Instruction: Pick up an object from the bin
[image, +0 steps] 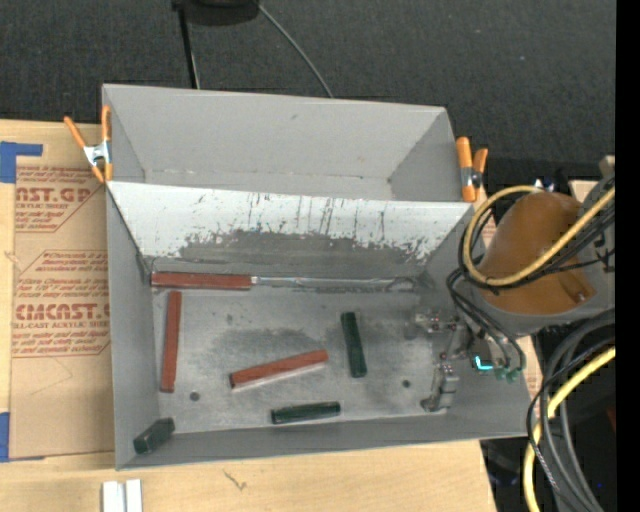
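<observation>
My gripper (433, 362) is at the right end of the bin floor, close to the right wall, open, with nothing between its fingers. One fingertip (425, 323) points toward the back and the other (437, 399) sits near the front wall. Nearest on its left, a short dark green bar (352, 344) lies almost front to back, a little apart from the fingers. Another dark green bar (305, 412) lies flat along the front wall. A red-brown bar (279, 369) lies slanted in the middle of the floor.
A long red-brown bar (200, 281) lies against the back wall at the left. Another red-brown bar (171, 340) runs front to back along the left wall. A small dark block (154, 435) sits in the front left corner. The arm's orange cover and cables hang over the right rim.
</observation>
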